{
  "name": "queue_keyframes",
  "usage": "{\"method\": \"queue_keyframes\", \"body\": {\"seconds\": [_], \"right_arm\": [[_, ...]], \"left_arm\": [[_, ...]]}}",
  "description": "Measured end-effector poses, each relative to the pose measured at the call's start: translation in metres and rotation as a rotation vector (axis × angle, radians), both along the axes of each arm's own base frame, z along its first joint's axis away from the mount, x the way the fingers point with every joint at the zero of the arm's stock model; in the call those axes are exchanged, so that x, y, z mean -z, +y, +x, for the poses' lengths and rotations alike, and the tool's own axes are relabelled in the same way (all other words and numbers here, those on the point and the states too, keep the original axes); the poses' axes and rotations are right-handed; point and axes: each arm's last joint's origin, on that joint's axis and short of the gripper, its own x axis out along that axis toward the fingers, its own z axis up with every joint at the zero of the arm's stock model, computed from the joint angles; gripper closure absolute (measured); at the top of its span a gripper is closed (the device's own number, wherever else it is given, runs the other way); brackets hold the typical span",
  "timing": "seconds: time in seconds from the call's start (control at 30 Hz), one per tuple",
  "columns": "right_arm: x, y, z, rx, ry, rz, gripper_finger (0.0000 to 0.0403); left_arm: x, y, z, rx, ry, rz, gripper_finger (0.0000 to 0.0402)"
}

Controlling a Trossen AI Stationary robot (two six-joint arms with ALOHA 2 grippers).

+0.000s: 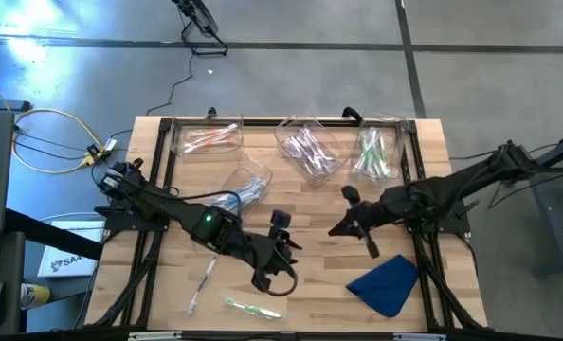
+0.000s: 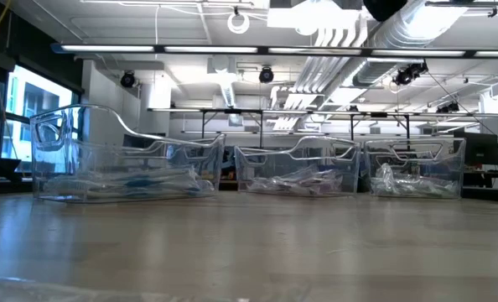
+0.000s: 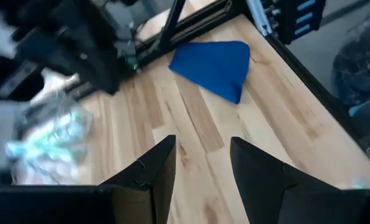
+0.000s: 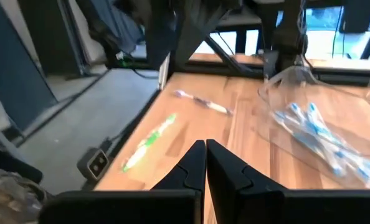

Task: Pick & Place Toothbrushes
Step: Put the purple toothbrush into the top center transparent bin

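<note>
Wooden table fills mid-frame; left gripper hangs open lower centre, right gripper shut empty, two toothbrushes (loose) lower left.

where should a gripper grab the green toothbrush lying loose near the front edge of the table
Grip the green toothbrush at mid-handle, coming straight down from above. It lies flat on the wood table, so only its long sides can be pinched; set the fingers across its length. The open left gripper looks nearest. The white toothbrush lies apart, so it should not interfere.
</note>
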Motion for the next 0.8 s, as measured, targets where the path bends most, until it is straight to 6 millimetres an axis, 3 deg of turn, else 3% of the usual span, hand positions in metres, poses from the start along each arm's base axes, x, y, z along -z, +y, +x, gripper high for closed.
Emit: {"method": "queue_keyframes", "body": {"seconds": [0.27,0.57,0.8], "right_arm": [[0.013,0.015,0.007,-0.019,0.052,-0.036,0.0398],[0.011,0.016,0.008,-0.022,0.022,-0.035,0.0398],[0.008,0.016,0.009,-0.029,-0.012,-0.033,0.0398]], "left_arm": [[0.001,-0.002,-0.001,-0.058,0.006,-0.072,0.0254],[0.0,-0.002,-0.001,-0.045,0.009,-0.086,0.0254],[-0.001,0.002,0.0,-0.07,-0.027,0.031,0.0254]]}}
